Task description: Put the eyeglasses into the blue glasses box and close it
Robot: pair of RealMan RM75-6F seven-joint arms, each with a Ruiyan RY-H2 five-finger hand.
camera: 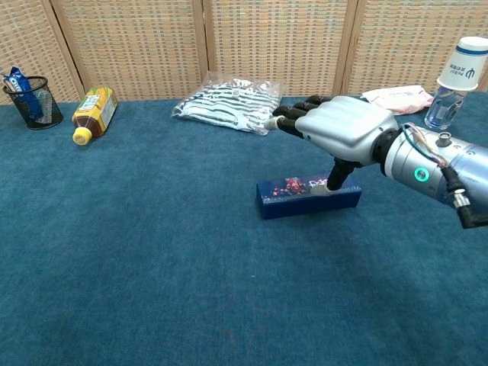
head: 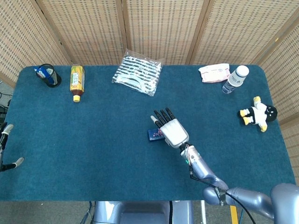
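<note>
Blue glasses box (camera: 308, 197) lies closed near mid-desk, long side toward the chest camera, directly under the right hand (camera: 340, 130); hand hovers palm-down above the box, fingers (camera: 293, 116) spread and reaching past the box's back edge, holding nothing; thumb points down and its tip touches the lid near the right-centre. From the head view the hand (head: 172, 130) covers most of the box (head: 153, 134), only the left end showing. Box is a slim rectangular case, dark blue, with a small red-and-white printed pattern on the lid's top. Eyeglasses not visible. Left hand (head: 5, 148) just shows at the left edge of the head view, off the desk (camera: 152, 252); cannot tell its state. Desk is covered in teal cloth; along the far edge a striped packet (camera: 229, 103), a lying tea bottle (camera: 94, 112), a mesh pen cup (camera: 26, 99), a water bottle (camera: 452, 80)
</note>
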